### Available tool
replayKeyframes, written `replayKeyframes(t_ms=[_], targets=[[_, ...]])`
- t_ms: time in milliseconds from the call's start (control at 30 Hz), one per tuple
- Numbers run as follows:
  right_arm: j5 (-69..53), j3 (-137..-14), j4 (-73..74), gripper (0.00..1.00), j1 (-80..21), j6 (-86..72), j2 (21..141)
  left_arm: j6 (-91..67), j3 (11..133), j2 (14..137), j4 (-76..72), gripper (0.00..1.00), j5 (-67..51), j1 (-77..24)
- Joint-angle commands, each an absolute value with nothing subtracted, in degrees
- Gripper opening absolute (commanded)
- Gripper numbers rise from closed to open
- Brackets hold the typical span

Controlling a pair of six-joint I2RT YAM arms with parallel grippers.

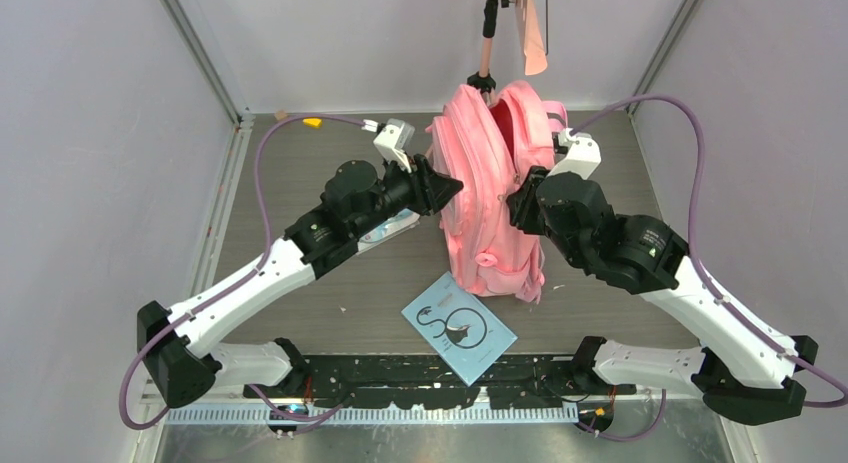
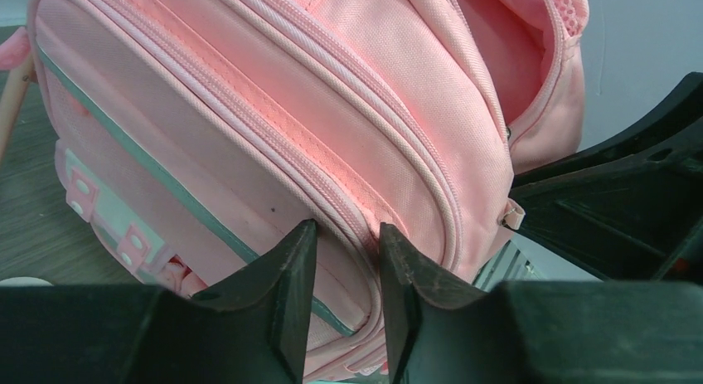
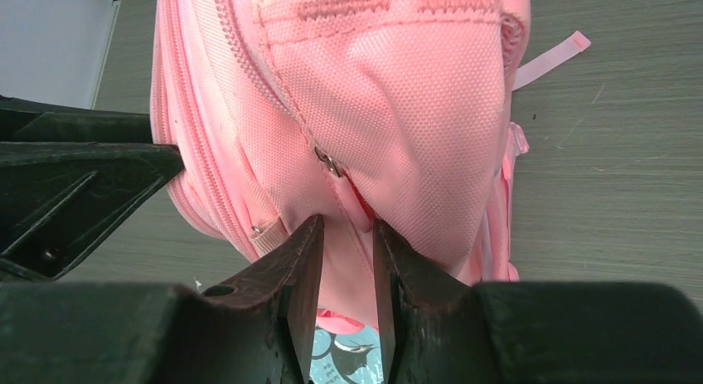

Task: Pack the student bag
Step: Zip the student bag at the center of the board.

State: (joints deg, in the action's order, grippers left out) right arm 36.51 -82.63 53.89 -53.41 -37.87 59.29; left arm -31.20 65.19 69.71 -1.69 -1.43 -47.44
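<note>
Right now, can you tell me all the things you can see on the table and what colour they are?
student bag: one, bright pink, middle of the table between the two arms, its main compartment open at the far end.
booklet: one, light blue with a dark drawing, flat on the table in front of the bag.
small yellow thing: one, far left corner of the table; too small to tell what it is.
stand: one, pinkish pole behind the bag, with peach cloth hanging from its top.
left gripper: one, black, pinching the bag's side fabric.
right gripper: one, black, pinching fabric near a zip.
</note>
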Motion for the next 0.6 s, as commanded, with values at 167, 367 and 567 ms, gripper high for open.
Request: replayKeyframes(t_ms=[167, 367, 567], targets=[[41.81, -81.21, 51.27, 0.36, -53.16, -34.10, 57.82, -30.04, 63.25, 68.70, -0.18, 0.21, 0.27, -45.21], [39.60, -79.77, 45.21, 0.37, -52.30, -28.94, 58.51, -28.15, 63.99, 69.59, -0.18, 0.06, -4.69, -44.48], [36.31, -78.73, 38.95, 0.37, -50.93, -24.05, 58.81, -24.61, 65.07, 70.45, 1.16, 0.00, -9.21, -44.38]])
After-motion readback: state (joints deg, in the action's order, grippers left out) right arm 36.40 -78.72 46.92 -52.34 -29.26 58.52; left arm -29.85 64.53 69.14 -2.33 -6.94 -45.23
